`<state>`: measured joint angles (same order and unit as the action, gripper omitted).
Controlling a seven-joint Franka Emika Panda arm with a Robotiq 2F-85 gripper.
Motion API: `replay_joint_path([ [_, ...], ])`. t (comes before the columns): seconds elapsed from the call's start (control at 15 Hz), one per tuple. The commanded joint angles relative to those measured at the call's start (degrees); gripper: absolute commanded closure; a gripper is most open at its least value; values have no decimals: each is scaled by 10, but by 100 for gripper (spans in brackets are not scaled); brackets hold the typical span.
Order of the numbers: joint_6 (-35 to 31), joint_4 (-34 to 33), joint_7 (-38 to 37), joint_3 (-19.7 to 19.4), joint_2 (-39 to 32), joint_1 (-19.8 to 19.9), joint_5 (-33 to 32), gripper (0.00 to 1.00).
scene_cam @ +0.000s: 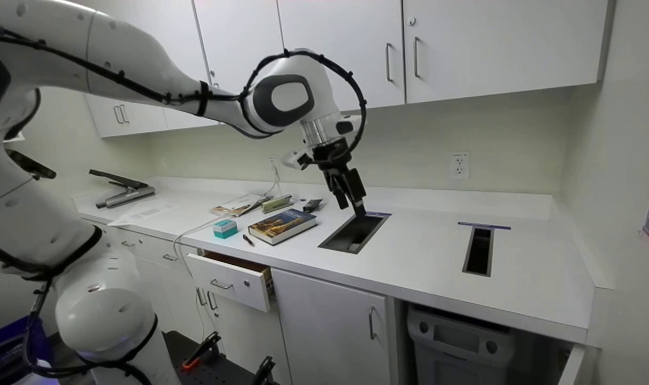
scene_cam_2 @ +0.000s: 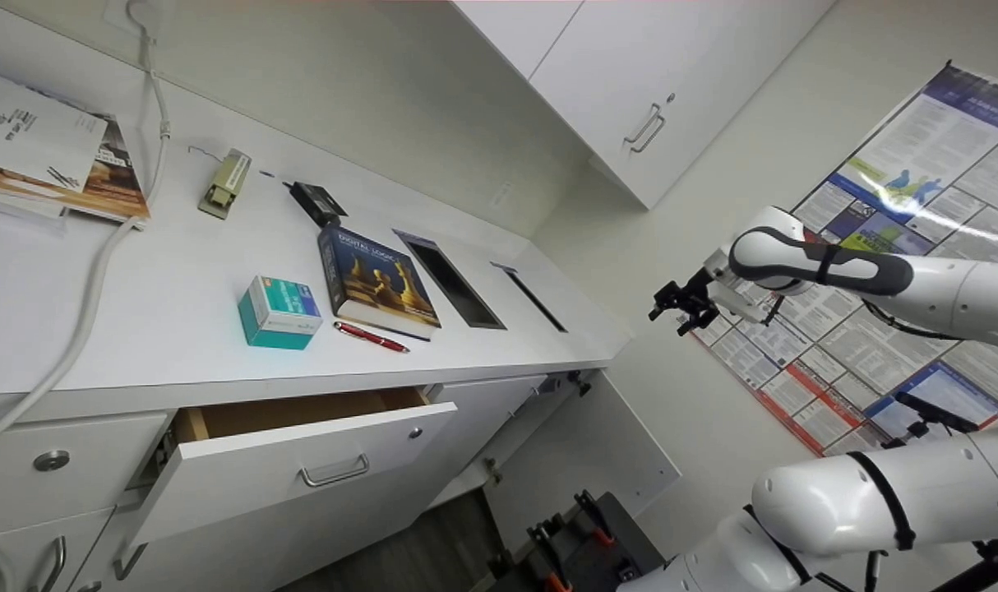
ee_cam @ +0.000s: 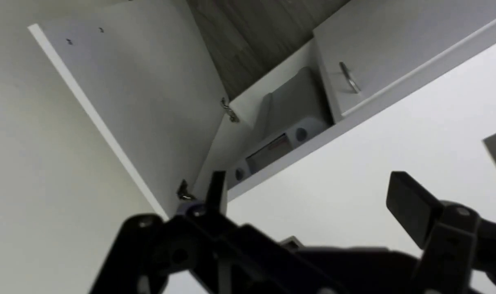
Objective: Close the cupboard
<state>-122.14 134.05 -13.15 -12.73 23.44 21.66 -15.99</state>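
Observation:
The low white cupboard at the right end under the counter stands open. Its plain white door is swung wide toward the side wall. In the wrist view the door's inner face and its metal hinges show, and only the door's edge shows in an exterior view. A grey bin stands inside the cupboard and also shows in the wrist view. My gripper is open and empty above the counter, apart from the door. It also shows in an exterior view and the wrist view.
A drawer is pulled out left of the cupboard. The counter has two slots, a book, a teal box, a pen and a stapler. Wall cupboards hang above.

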Motion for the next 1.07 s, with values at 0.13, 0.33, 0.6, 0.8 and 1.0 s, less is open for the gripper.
replay_joint_path([
  [0.13, -7, 12, -9, -16, -21, 25, -46, 0],
  [0.33, -7, 14, -9, -19, -24, 26, -51, 0],
  [0.6, -4, -14, -28, -31, -59, 35, -41, 0],
  [0.8, -2, -51, -39, -75, -121, 52, -12, 0],
  [1.0, -12, -82, -43, -121, -185, 65, 33, 0],
])
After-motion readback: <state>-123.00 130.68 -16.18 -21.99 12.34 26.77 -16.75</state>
